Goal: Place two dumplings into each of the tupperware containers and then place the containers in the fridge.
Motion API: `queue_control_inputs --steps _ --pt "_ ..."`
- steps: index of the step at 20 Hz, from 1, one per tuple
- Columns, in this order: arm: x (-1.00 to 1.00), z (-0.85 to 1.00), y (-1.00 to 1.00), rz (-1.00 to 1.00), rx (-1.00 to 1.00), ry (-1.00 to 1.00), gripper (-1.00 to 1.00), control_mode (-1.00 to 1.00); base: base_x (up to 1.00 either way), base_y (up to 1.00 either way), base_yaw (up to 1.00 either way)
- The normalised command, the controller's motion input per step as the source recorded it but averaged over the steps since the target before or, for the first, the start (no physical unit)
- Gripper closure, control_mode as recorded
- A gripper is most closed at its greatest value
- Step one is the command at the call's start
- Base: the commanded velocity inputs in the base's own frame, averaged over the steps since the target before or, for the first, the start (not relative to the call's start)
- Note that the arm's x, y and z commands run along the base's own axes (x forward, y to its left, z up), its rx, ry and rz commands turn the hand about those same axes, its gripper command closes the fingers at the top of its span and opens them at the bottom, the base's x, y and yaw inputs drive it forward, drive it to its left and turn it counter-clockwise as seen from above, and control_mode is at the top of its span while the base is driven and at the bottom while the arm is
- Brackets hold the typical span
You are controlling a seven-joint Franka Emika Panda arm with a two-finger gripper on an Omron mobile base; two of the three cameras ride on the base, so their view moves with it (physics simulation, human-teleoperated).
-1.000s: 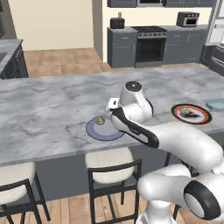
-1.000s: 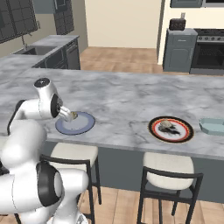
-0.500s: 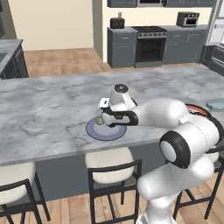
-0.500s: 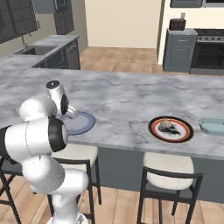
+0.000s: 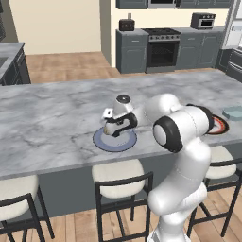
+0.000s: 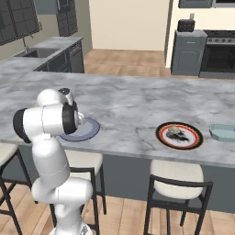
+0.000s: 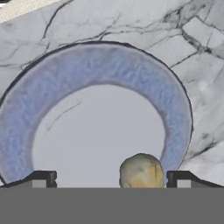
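Observation:
One tan dumpling [image 7: 141,171] lies on the inner part of a round blue-grey plate [image 7: 100,70]. In the hand view it sits between my fingertips [image 7: 181,179], nearer the right one and touching neither. My gripper [image 5: 115,128] is open and hangs just over that plate [image 5: 101,142] near the counter's front edge. A pale blue-green tupperware container [image 6: 224,132] rests at the counter's far right [image 5: 234,112]. The fridge [image 5: 235,33] shows at the right edge of the room behind.
A red-and-black-rimmed plate [image 6: 179,136] with a greyish lump [image 6: 174,131] on it lies right of the blue plate. My arm partly covers this plate [image 5: 218,126]. Stools [image 5: 118,177] stand under the counter's front edge. Bare marble spreads behind and to the left.
The arm has folded in over the counter and the hand has settled lower over the blue-grey plate, close to the dumpling. The jaws stayed open.

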Motion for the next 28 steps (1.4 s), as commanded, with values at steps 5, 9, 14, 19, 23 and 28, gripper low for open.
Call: queue_control_inputs --steps 5,9,14,19,23,28 --pt "0.51 -0.36 0.23 0.0 0.0 0.0 -1.0 -1.0 0.0 0.0 0.0" --pt "0.51 -0.36 0.03 -0.02 0.0 0.0 -1.0 -1.0 0.0 0.0 0.0" --pt "0.41 -0.27 0.13 -0.02 0.0 0.01 -1.0 -1.0 0.0 0.0 0.0" --pt "0.15 -0.35 0.1 -0.04 0.0 0.0 -1.0 -1.0 0.0 0.0 0.0" --pt "0.08 -0.43 0.0 -0.07 0.0 0.0 1.0 -1.0 0.0 0.0 0.0" --pt "-0.25 -0.35 -0.13 -0.16 0.04 0.0 1.0 -1.0 0.0 0.0 0.0"
